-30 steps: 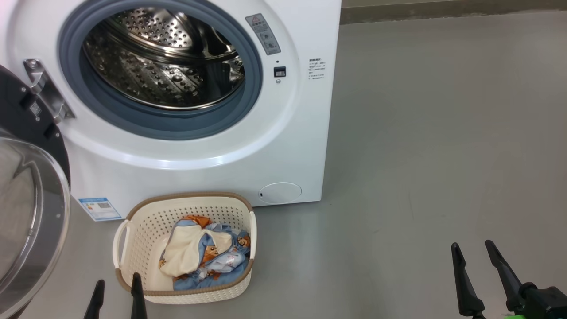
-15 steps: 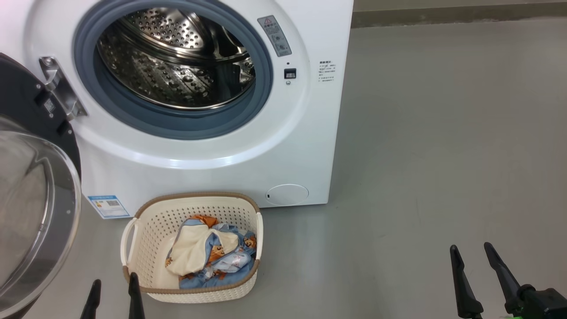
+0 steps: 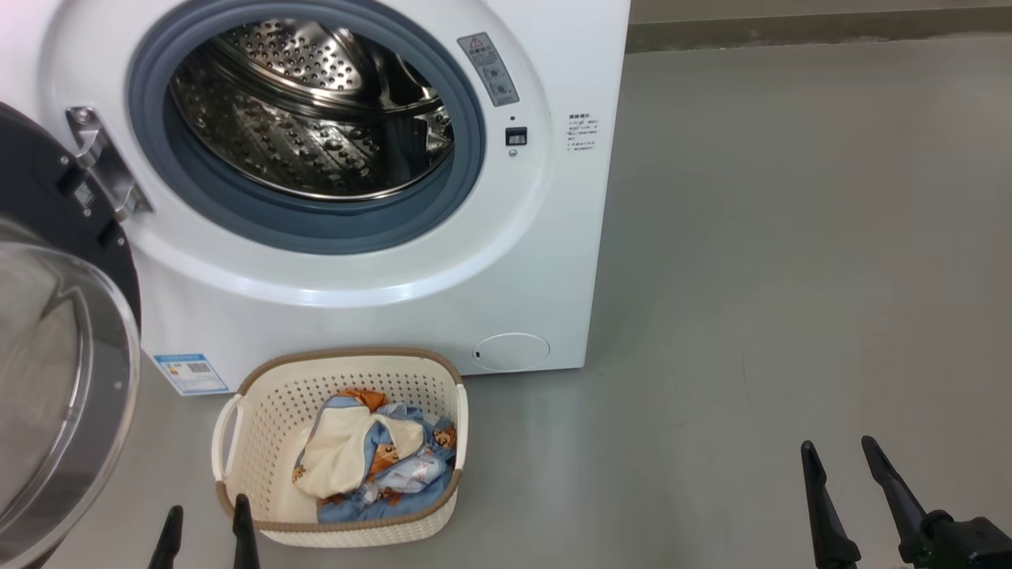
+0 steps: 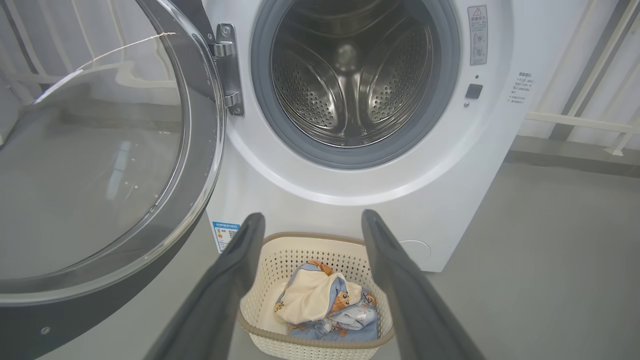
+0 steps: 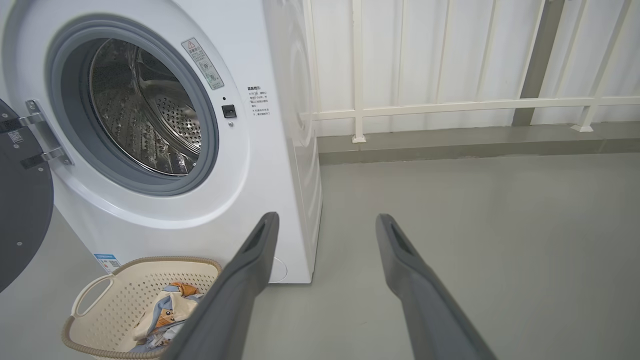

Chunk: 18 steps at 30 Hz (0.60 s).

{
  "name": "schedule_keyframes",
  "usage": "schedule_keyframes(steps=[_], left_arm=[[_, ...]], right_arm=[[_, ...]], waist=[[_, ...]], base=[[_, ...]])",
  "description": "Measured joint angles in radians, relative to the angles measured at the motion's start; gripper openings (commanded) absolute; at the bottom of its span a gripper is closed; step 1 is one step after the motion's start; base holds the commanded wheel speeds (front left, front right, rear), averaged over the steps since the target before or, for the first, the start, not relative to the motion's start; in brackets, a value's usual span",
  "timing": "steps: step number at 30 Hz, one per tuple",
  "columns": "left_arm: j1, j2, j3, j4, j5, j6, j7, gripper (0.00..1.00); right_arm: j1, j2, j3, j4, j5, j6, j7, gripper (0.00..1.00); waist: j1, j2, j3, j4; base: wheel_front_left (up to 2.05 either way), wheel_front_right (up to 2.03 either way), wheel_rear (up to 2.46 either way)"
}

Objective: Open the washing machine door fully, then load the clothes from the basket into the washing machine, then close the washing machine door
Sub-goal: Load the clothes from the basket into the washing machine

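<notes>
The washing machine door (image 3: 55, 379) stands swung open at nine o'clock of the washing machine (image 3: 379, 316), baring the steel drum (image 3: 308, 118). The basket (image 3: 348, 353) sits on the grey floor (image 3: 791, 276) at six o'clock of the drum opening, with the clothes (image 3: 371, 466) heaped inside. The left gripper (image 3: 207, 506) hovers at the basket's seven o'clock, fingers spread and empty. The right gripper (image 3: 836, 444) is well apart at the basket's three o'clock, likewise spread.

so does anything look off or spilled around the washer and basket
Nothing stands out: the washing machine door hangs open, and the clothes lie bunched inside the upright basket, none spilling over its rim.
</notes>
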Motion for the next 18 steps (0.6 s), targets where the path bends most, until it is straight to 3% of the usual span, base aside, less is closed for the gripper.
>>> schedule_keyframes(steps=[12,18], left_arm=[[0.000,0.000,0.004,0.001,0.007,0.016,0.000,1.00],[-0.001,0.001,0.008,0.001,0.008,0.019,0.000,1.00]], right_arm=[[0.000,0.001,-0.002,-0.001,0.000,0.000,0.000,1.00],[0.000,0.002,-0.001,-0.001,0.000,0.000,0.000,1.00]], waist=[[0.0000,0.0000,0.014,0.002],[0.0000,0.0000,0.018,0.002]], base=[[1.31,-1.40,0.09],[0.57,-0.59,0.02]])
